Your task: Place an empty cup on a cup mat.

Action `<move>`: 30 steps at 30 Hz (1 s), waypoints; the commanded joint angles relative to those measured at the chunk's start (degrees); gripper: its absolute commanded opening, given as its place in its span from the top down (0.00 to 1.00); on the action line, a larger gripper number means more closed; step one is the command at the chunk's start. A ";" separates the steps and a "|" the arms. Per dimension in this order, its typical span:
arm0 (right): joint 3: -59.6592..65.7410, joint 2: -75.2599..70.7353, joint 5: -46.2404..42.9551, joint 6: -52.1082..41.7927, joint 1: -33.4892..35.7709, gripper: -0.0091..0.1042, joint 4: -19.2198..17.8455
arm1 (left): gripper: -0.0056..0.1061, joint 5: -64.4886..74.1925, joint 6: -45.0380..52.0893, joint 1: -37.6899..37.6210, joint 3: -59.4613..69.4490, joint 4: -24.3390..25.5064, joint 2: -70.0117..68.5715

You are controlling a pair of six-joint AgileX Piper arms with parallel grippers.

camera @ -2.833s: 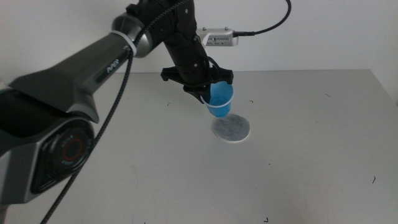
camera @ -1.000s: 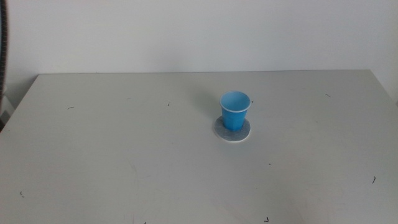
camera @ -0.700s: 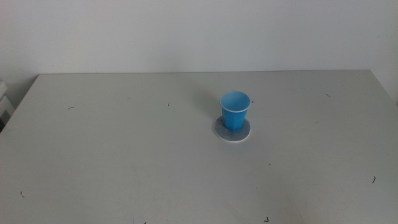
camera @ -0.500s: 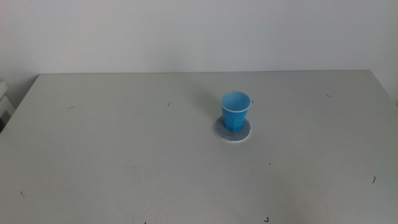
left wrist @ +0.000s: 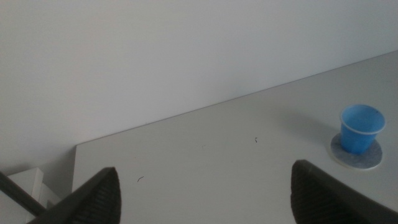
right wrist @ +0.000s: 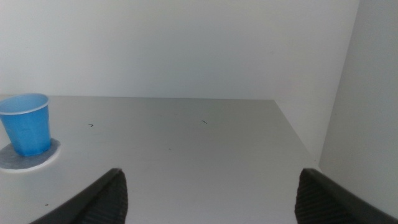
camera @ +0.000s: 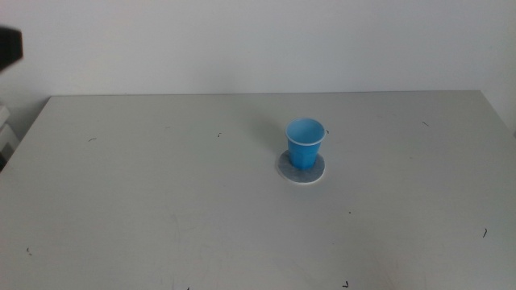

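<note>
Blue cup (camera: 305, 142) upright on grey cup mat (camera: 301, 170), mid-table, axis vertical, inside looks empty. Left gripper (left wrist: 205, 196) spread wide, holding nothing, well back toward left table edge. Right gripper (right wrist: 208, 193) spread wide, empty, off right side. Neither clearly nearer. Placement looks done

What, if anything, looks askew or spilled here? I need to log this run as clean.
Nothing stands out. The cup stands upright on the cup mat, a little toward its far side but within its edge. No spill or damage shows. Both grippers are pulled back with jaws wide apart.
</note>
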 commanded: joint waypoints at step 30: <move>-0.48 -1.49 -4.29 -0.29 0.03 0.09 -0.79 | 0.01 -43.39 7.93 17.42 67.13 -16.99 -46.57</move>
